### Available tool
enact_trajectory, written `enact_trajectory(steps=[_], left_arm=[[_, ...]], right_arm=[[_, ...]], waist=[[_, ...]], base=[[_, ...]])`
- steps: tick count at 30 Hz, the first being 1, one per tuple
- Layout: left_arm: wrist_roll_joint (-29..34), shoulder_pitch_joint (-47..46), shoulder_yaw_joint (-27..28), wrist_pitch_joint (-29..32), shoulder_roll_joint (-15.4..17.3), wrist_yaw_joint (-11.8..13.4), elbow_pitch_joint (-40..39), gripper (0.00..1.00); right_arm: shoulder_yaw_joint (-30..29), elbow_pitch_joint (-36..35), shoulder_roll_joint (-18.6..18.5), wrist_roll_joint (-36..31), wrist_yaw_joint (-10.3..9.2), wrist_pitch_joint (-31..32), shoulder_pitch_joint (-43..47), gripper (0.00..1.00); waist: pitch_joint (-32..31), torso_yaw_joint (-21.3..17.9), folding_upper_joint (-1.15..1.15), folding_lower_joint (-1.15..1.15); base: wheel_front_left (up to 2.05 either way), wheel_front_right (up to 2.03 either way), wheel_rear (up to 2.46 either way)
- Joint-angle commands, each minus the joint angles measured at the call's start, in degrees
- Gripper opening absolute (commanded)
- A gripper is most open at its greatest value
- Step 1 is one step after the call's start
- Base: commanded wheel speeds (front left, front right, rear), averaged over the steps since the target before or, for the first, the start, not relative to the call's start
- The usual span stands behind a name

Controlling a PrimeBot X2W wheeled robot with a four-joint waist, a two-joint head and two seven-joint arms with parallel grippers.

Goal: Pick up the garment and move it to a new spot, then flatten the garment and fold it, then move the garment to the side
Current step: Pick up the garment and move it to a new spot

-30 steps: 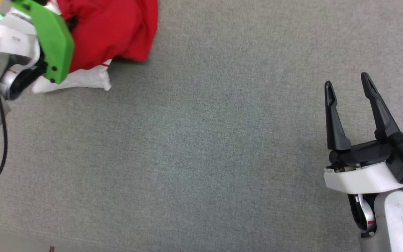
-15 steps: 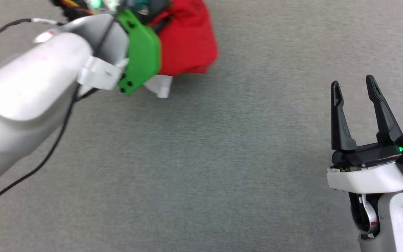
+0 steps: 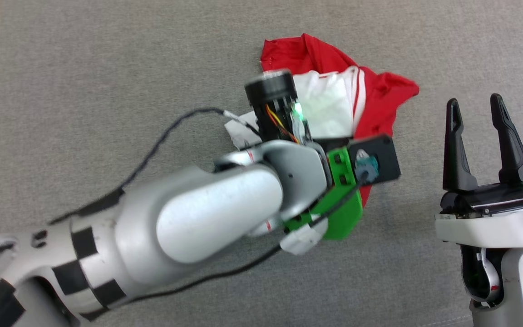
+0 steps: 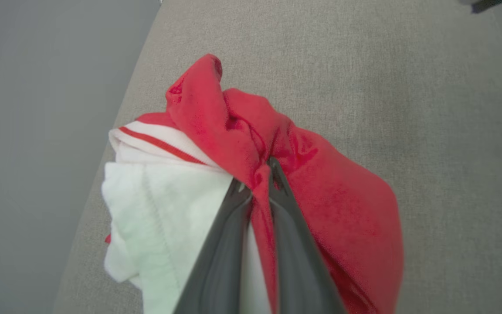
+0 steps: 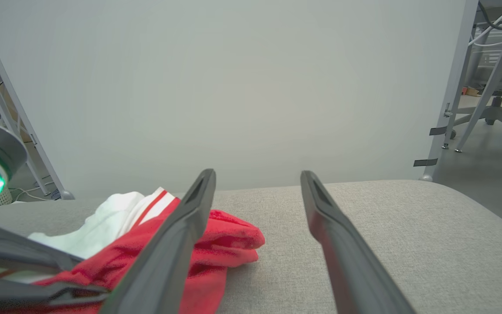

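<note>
The T-shirt [image 4: 342, 209], red with a white sleeve and red-striped trim, hangs bunched from the left hand above the grey upholstered surface [image 3: 107, 68]. The left hand [image 4: 257, 174] has its two dark fingers pressed together on a fold of the red cloth. The right hand [image 3: 475, 102] hovers just beside the shirt towards the surface's right side, fingers spread wide and holding nothing.

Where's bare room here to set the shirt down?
Widest: the grey surface left of the garment, above the left arm. Also the strip below, between that arm and the right gripper. Crowded mid-frame, where the left gripper pinches the garment.
</note>
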Motion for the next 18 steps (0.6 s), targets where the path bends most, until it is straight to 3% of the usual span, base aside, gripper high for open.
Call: enact_trajectory(steps=[1, 9, 14, 15, 16, 18], left_arm=[[0.49, 3.25, 0.05, 0.81, -1.1, -0.15, -0.63, 0.0], [3.56, 13.85, 0.05, 5.37, -5.12, -0.15, -1.72, 0.0], [5.05, 15.01, 0.05, 2.34, -5.27, -0.15, 0.68, 0.0], [5.32, 14.68, 0.05, 0.29, -5.49, -0.15, 1.48, 0.1], [5.77, 14.13, 0.05, -2.85, -5.93, -0.15, 2.51, 1.0], [6.62, 12.88, 0.05, -9.22, -6.82, -0.15, 4.88, 1.0]], right_arm=[[0.11, -0.39, -0.06, 0.26, -0.04, -0.27, -0.77, 1.0], [-0.14, -0.77, -0.06, 0.75, -0.04, -0.27, -2.06, 1.0], [-0.19, -0.39, -0.06, 0.24, -0.04, -0.27, -2.18, 1.0], [-0.25, -0.32, -0.06, 0.04, -0.04, -0.27, -2.04, 1.0], [-0.31, -0.21, -0.06, -0.29, -0.04, -0.27, -1.81, 1.0], [-0.52, 0.01, -0.06, -0.83, -0.04, -0.27, -1.27, 1.0]], waist=[[2.56, -2.99, 0.0, 0.0], [4.91, -3.64, 0.0, 0.0], [4.37, -2.48, 0.0, 0.0], [4.01, -2.08, 0.0, 0.0], [3.37, -1.5, 0.0, 0.0], [2.02, -0.43, 0.0, 0.0]], base=[[0.0, 0.0, 0.0], [0.0, 0.0, 0.0], [0.0, 0.0, 0.0], [0.0, 0.0, 0.0], [0.0, 0.0, 0.0], [0.0, 0.0, 0.0]])
